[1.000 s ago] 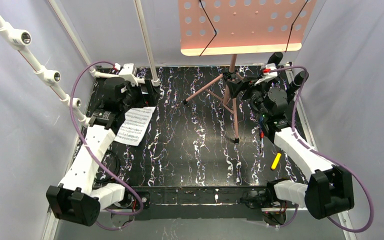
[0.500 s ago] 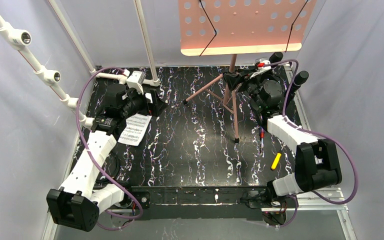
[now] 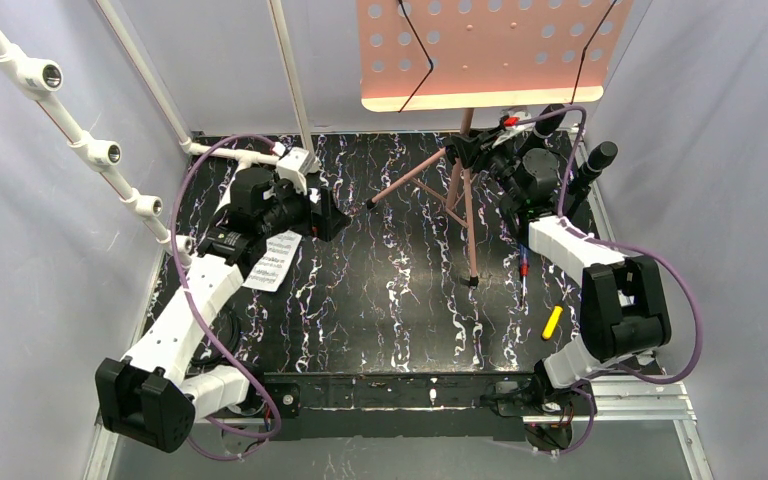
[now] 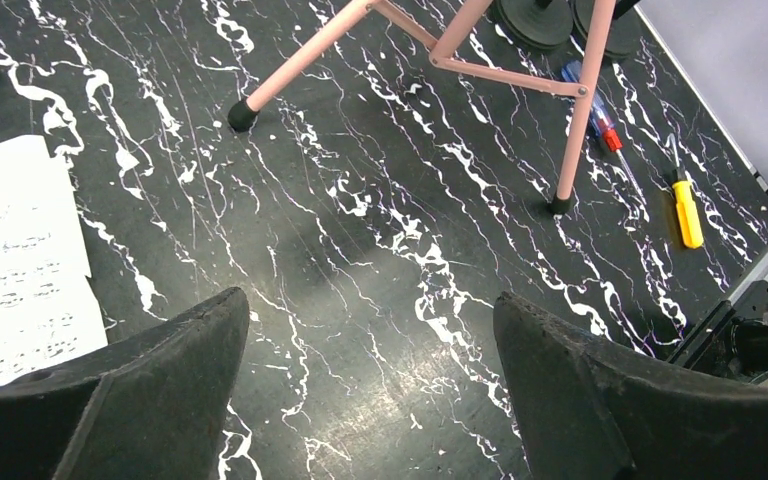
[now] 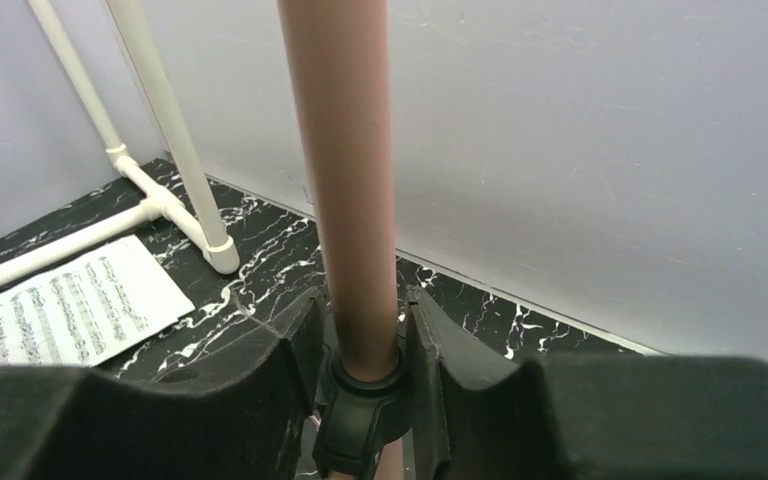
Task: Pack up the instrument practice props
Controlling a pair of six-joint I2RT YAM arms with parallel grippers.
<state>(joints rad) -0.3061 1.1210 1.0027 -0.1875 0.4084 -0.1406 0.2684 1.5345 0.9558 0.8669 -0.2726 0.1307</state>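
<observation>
The salmon-pink perforated music desk (image 3: 480, 50) stands on its pole (image 5: 345, 180) and thin tripod legs (image 3: 415, 178) (image 4: 305, 55) at the back of the table. My right gripper (image 3: 480, 155) (image 5: 365, 300) is shut on that pole at its black collar, one finger on each side. A white sheet-music page (image 3: 275, 262) (image 4: 10, 270) (image 5: 60, 305) lies flat at the left. My left gripper (image 3: 335, 218) (image 4: 370, 305) hangs open over bare table to the right of the page, holding nothing. Two black microphones (image 3: 595, 165) (image 3: 550, 115) stand at the back right.
White pipe frame (image 3: 90, 150) (image 5: 175, 130) runs along the left and back-left. A yellow screwdriver (image 3: 552, 322) (image 4: 687, 210) and a red-and-blue one (image 3: 525, 268) (image 4: 600, 120) lie right of the tripod. Grey curtain walls close in three sides.
The right arm moved farther back, to the stand, and its jaws closed round the pole. The left gripper moved right, off the sheet-music page, staying open.
</observation>
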